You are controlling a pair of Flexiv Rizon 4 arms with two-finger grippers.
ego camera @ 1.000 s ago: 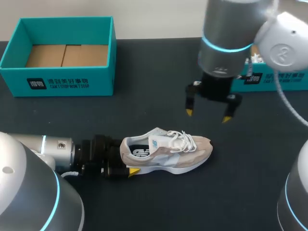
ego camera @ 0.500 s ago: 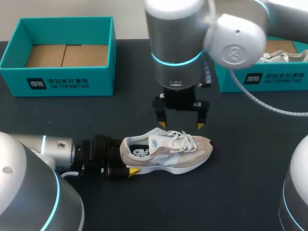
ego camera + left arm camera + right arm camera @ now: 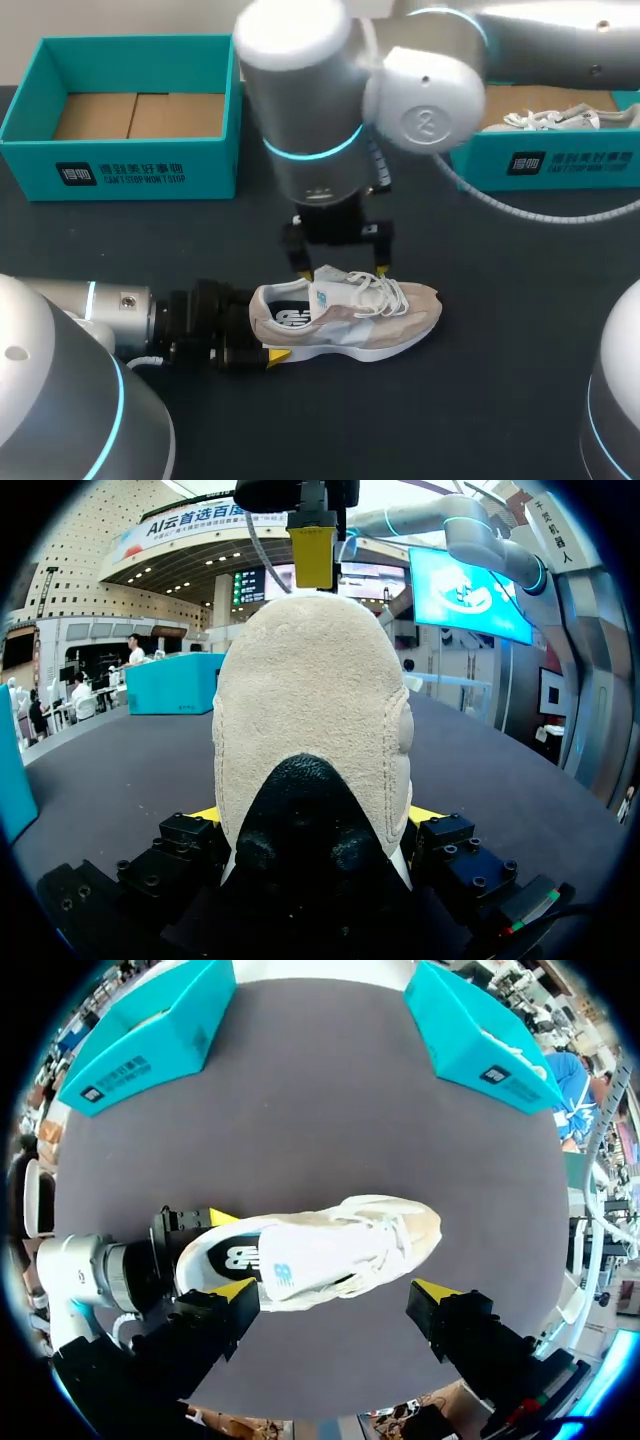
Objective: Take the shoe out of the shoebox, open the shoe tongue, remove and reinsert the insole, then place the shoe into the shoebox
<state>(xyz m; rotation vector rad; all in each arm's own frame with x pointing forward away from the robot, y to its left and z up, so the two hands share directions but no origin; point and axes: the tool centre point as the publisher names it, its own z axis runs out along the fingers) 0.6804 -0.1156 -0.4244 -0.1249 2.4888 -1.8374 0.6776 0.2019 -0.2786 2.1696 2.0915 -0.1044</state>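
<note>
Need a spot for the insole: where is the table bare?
Bare table past the shoe's toe, toward the right shoebox, and between the empty shoebox and left gripper. Crowded: the heel, clamped by that gripper, and the tongue, under the right gripper.

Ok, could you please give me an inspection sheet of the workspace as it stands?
Surface: dark table.
Job's things: shoe upright mid-table; shoebox far left, open, without a shoe.
Clutter: second teal box far right, another shoe inside.
Pincers: left pincer shut on the shoe's heel; right pincer open, over the shoe.
Cables: grey cable looping beside the right arm.
Surroundings: exhibition hall with banners, screens and people.
</note>
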